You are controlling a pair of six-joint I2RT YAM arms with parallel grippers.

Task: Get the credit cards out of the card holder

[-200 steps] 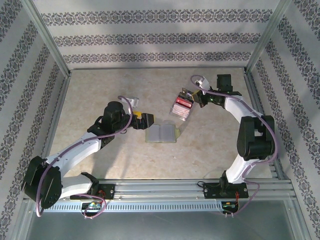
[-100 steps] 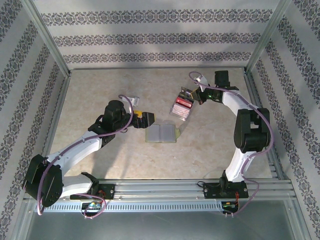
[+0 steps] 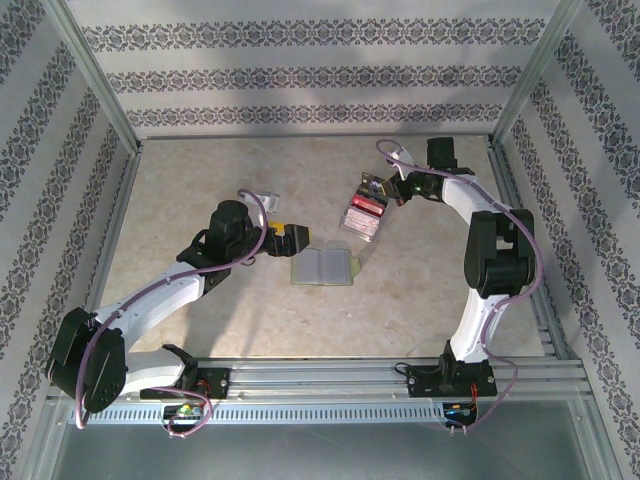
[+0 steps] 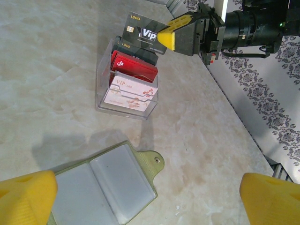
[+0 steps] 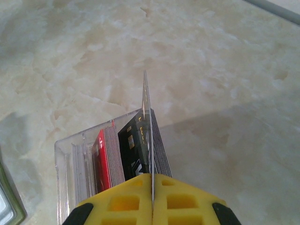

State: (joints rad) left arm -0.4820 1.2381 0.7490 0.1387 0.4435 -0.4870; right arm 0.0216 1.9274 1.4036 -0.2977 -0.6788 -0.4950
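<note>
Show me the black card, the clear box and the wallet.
black card (image 4: 140, 32), left wrist view, its face.
clear box (image 4: 125, 110), left wrist view, front wall.
wallet (image 4: 101, 187), left wrist view, pale inside.

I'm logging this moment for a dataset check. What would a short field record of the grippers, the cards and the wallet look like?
right gripper: shut on the dark VIP card, held over the back of the clear stand
left gripper: open, hovering beside the card holder
card holder: olive, lying spread open on the table; its visible pockets look empty
clear stand contents: second dark card, red card, white card
</note>
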